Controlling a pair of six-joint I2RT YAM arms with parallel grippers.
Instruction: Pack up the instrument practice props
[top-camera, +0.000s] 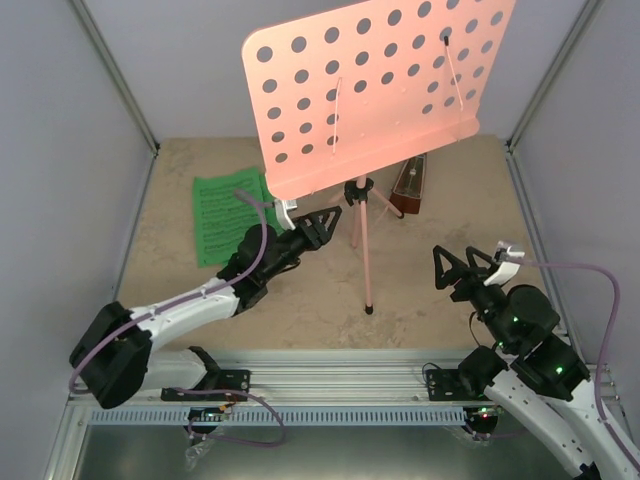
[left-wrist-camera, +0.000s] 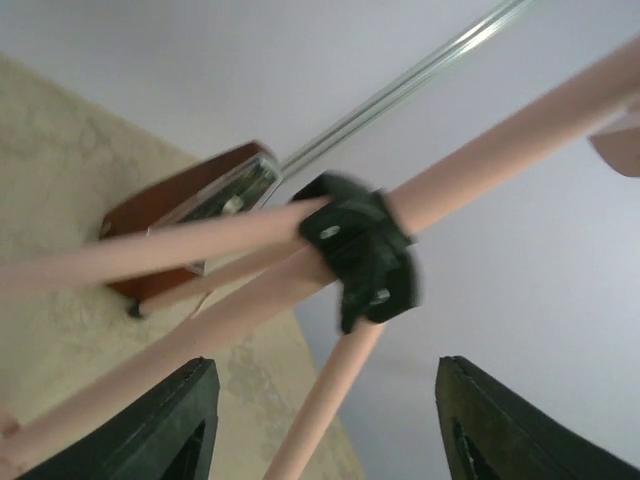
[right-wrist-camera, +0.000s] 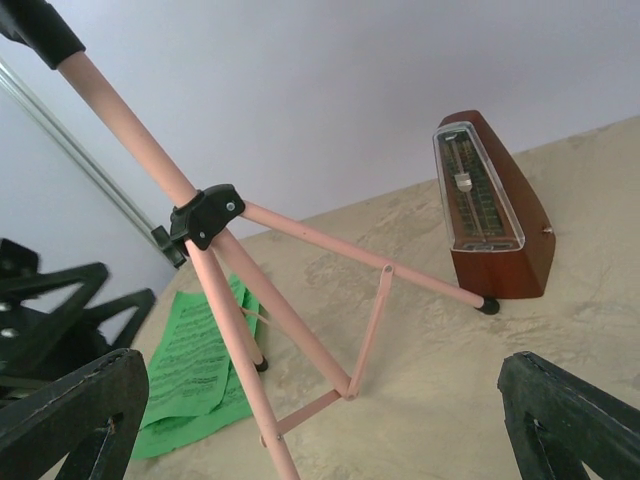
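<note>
The pink music stand (top-camera: 370, 90) stands upright mid-table, its hole-punched desk high over the tripod hub (top-camera: 358, 190). My left gripper (top-camera: 318, 222) is open just left of the hub. In the left wrist view a pink leg (left-wrist-camera: 345, 375) runs between its open fingers (left-wrist-camera: 170, 420) without touching them. Green sheet-music pages (top-camera: 225, 215) lie flat on the table at the left. The brown wooden metronome (top-camera: 408, 188) stands behind the stand on the right. My right gripper (top-camera: 468, 268) is open and empty, right of the tripod, facing the legs (right-wrist-camera: 290, 320), pages (right-wrist-camera: 195, 365) and metronome (right-wrist-camera: 495, 215).
Grey walls (top-camera: 60, 150) close in the table on the left, right and back. A metal rail (top-camera: 330, 365) runs along the near edge between the arm bases. A purple cable (top-camera: 255, 215) loops over the left arm.
</note>
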